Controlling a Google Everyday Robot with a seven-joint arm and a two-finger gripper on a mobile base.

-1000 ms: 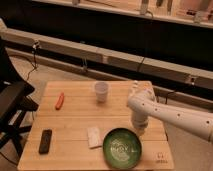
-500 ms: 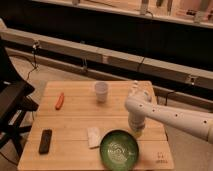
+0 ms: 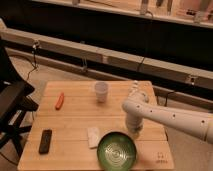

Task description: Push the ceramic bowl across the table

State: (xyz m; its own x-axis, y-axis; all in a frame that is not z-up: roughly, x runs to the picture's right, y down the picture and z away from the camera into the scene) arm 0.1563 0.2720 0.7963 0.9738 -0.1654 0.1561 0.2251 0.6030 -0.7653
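Observation:
A green ceramic bowl [image 3: 117,149] sits near the front edge of the wooden table [image 3: 75,117], right of centre. My white arm reaches in from the right. Its gripper [image 3: 133,132] points down just behind the bowl's right rim, close to it or touching it. The fingertips are hidden behind the wrist and the bowl's rim.
A white plastic cup [image 3: 101,91] stands at the back middle. An orange object [image 3: 59,100] lies at the back left. A black device [image 3: 45,141] lies at the front left. A white packet [image 3: 93,136] lies just left of the bowl. A dark chair [image 3: 12,107] stands left of the table.
The bowl has slid toward the front-left of the table. The arm and gripper have followed it, moving left and toward the front.

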